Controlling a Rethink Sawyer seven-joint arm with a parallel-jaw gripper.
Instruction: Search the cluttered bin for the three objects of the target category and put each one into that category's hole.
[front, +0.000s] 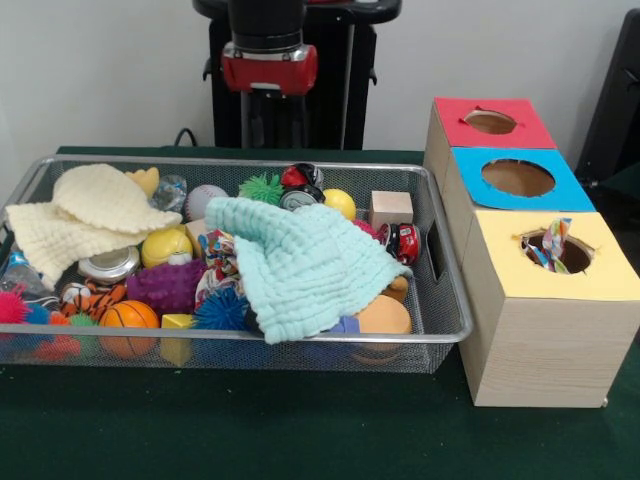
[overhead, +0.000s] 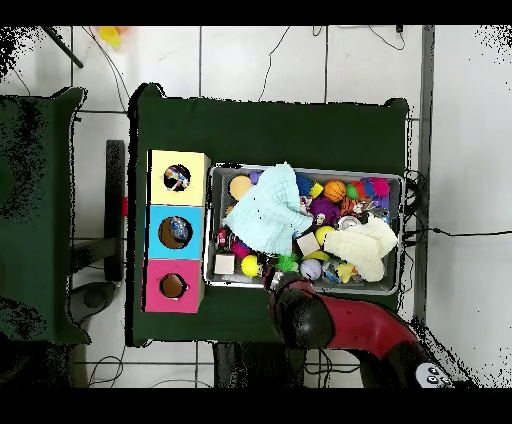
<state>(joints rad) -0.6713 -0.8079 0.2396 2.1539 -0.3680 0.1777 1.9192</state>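
three boxes (front: 520, 240) stand in a row at 3 o'clock of the bin (front: 440, 300) on the green worktop (front: 300, 430). a dotted wrapper (front: 553, 243) pokes from the yellow box's hole. in the bin, a mint cloth (front: 300, 262) lies over the middle and a cream cloth (front: 85, 215) sits toward 9 o'clock; another dotted wrapper (front: 218, 258) shows just beside the mint cloth. the arm (overhead: 340, 320) reaches the bin's edge overhead; the claw is released.
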